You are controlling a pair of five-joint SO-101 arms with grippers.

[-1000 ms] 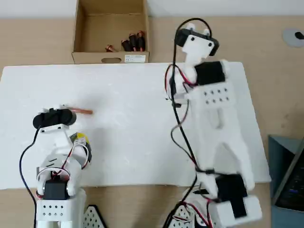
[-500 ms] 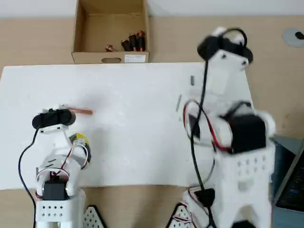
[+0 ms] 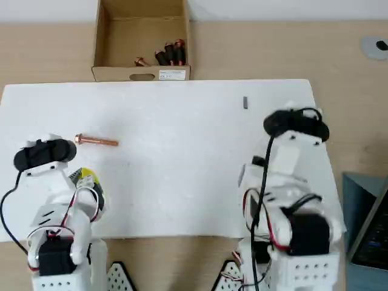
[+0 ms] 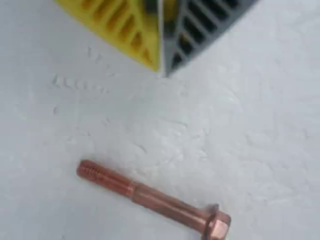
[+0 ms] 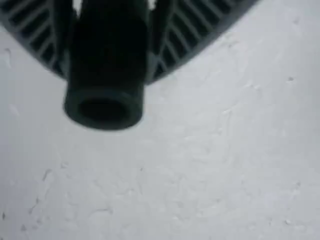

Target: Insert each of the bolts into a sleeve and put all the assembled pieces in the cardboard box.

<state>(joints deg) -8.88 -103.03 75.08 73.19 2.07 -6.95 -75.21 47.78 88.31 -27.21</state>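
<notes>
Ref. landmark: cardboard box [image 3: 109, 36], open top, at far edge of table [image 3: 48, 54].

1. L gripper [image 4: 162, 64]: yellow and grey fingers pressed together at the tips, nothing held. Over white mat [image 3: 182, 182], in front of box and off to its left, well apart.
2. R gripper [image 5: 110, 70]: clamped on black sleeve [image 5: 104, 105], open bore toward the wrist cam, held above mat. R arm [image 3: 291, 182] stands in front of box, off to its right, well apart.
3. Bolt [image 3: 96, 140]: copper, flat on mat in front of box's left corner, apart from box. Head end just beside L arm [image 3: 45, 154]. Near the fingertips, not touching.
4. In box: dark sleeved pieces [image 3: 170, 54] at front-right corner. Small copper piece [image 3: 140, 61] beside them, by the front wall.
5. In the way: box front wall stands between mat and box contents. Bare mat lies between bolt and box.
6. Other: small dark piece [image 3: 245, 102] on mat, front-right of box. Grey disc [image 3: 374, 47] on table, far right of box. Dark device [image 3: 367, 224] far right, well in front.
</notes>
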